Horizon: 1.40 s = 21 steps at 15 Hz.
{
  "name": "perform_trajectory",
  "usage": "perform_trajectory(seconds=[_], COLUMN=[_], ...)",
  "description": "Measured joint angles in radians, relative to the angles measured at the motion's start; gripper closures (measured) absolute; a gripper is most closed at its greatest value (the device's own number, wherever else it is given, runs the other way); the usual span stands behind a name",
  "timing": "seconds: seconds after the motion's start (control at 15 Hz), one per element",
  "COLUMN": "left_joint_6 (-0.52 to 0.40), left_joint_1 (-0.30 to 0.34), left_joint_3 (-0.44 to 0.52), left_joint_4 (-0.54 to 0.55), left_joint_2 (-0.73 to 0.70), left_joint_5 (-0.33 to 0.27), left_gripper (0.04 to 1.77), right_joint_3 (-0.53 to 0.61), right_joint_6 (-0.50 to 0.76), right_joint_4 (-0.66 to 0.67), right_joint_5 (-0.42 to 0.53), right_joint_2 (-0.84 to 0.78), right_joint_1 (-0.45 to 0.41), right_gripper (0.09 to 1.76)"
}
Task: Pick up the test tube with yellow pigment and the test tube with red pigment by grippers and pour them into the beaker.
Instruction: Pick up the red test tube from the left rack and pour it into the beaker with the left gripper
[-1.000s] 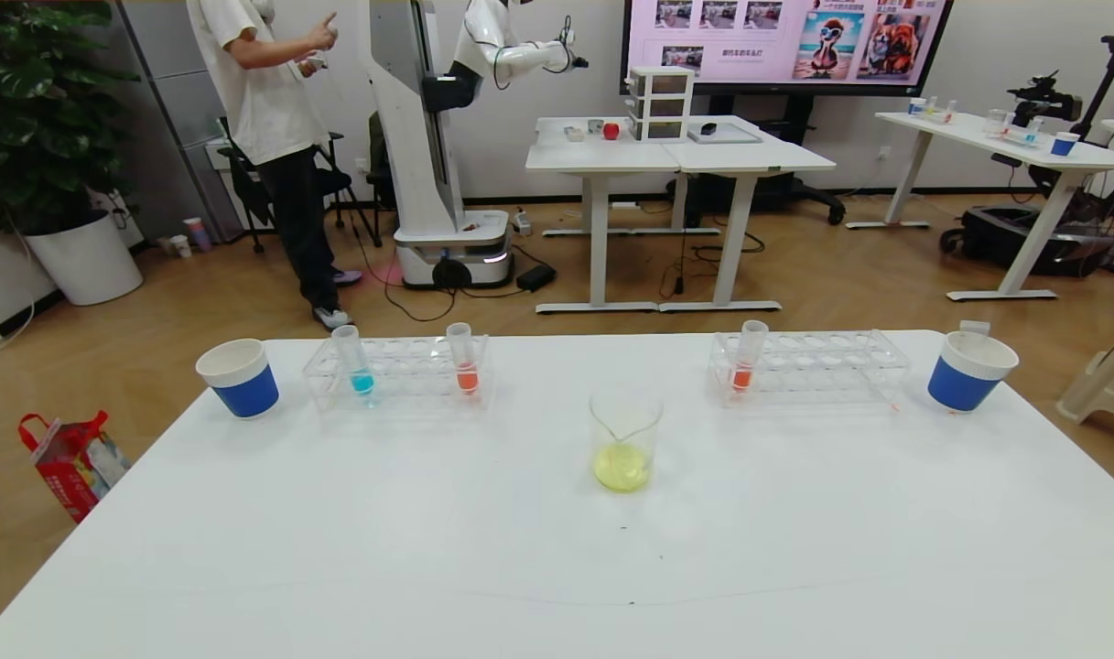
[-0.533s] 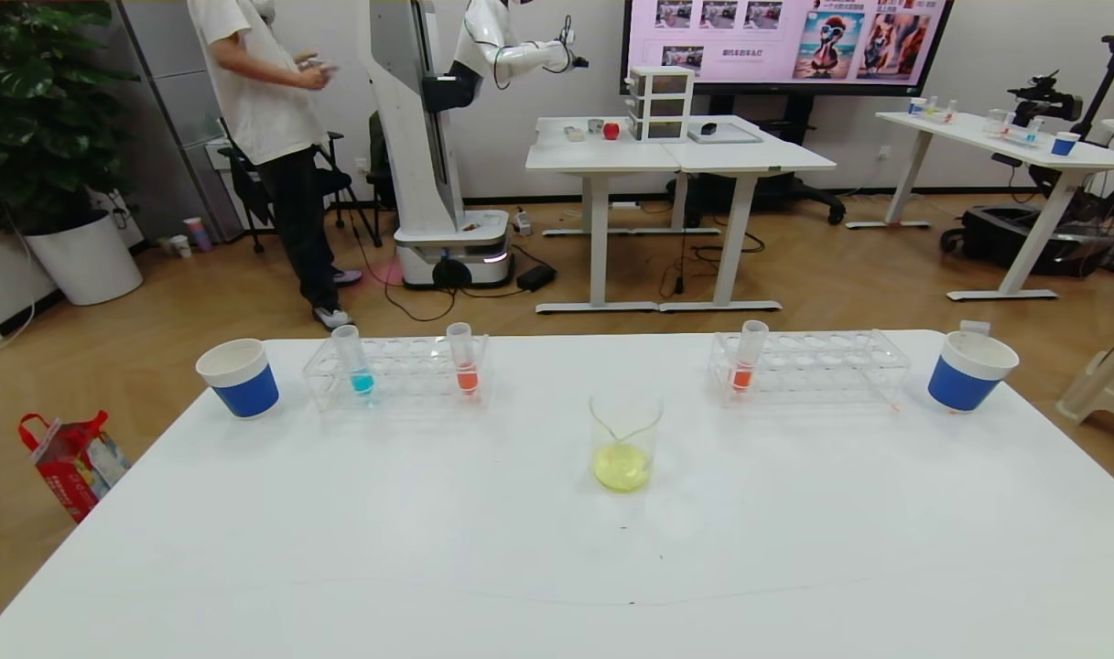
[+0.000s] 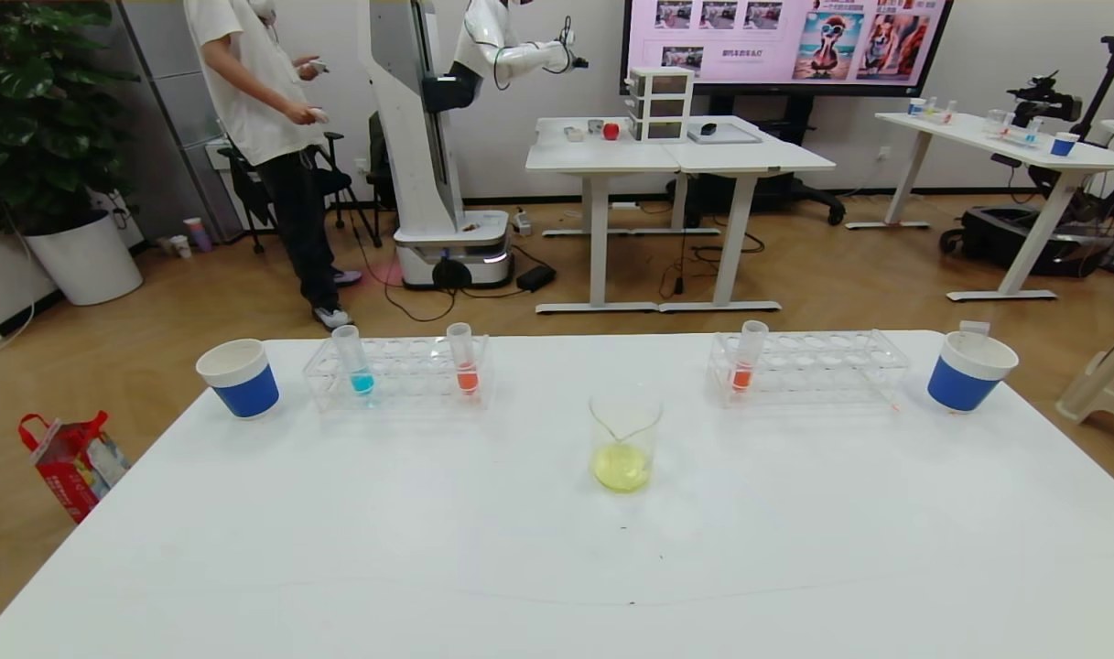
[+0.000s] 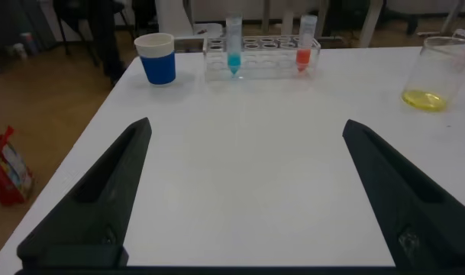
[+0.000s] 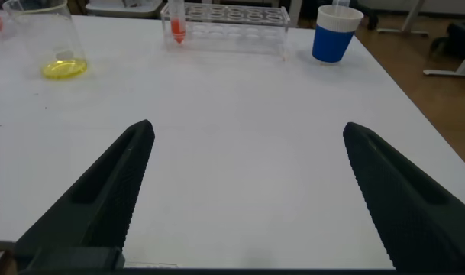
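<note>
Bright, even indoor light from overhead; no hard shadows. White table (image 3: 483, 549) reads near blown-out, with only faint soft shadow beside the beaker (image 3: 623, 444) and cups. Far screen (image 3: 785, 41) glows, slightly washed. Head view is sharp in the middle, with wide-angle bending: the far room leans at the left and right edges. Wrist views are softer; left gripper (image 4: 243, 206) and right gripper (image 5: 243, 206) fingers are dark, low-detail silhouettes up close.
</note>
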Motion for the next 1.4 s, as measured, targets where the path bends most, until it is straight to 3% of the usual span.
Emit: perform_trajectory(seconds=[0.13,0.27,0.73,0.87,1.13,1.27,1.4], left_joint_6=[0.005,0.006,0.006,0.002,-0.019,-0.024,-0.027], left_joint_1=[-0.008,-0.019,-0.054,-0.109,-0.296,-0.373,-0.428], left_joint_3=[-0.079,-0.139,-0.242,-0.253,-0.285,-0.319,-0.367], left_joint_4=[-0.024,-0.124,-0.760,-0.947,-1.259,-1.368,-1.433], left_joint_2=[0.106,0.263,1.009,1.212,1.573,1.731,1.866], left_joint_5=[-0.004,-0.006,0.007,0.060,0.259,0.336,0.371], left_gripper=[0.06,0.06,0.06,0.06,0.06,0.06,0.06], right_joint_3=[0.000,0.000,0.000,0.000,0.000,0.000,0.000], right_joint_6=[0.000,0.001,0.001,0.001,0.001,0.001,0.001], right_joint_4=[0.000,0.000,0.000,0.000,0.000,0.000,0.000], right_joint_5=[0.000,0.000,0.000,0.001,0.001,0.000,0.000], right_joint_2=[0.000,0.000,0.000,0.000,0.000,0.000,0.000], right_joint_1=[0.000,0.000,0.000,0.000,0.000,0.000,0.000], right_gripper=[0.12,0.12,0.12,0.12,0.12,0.12,0.12])
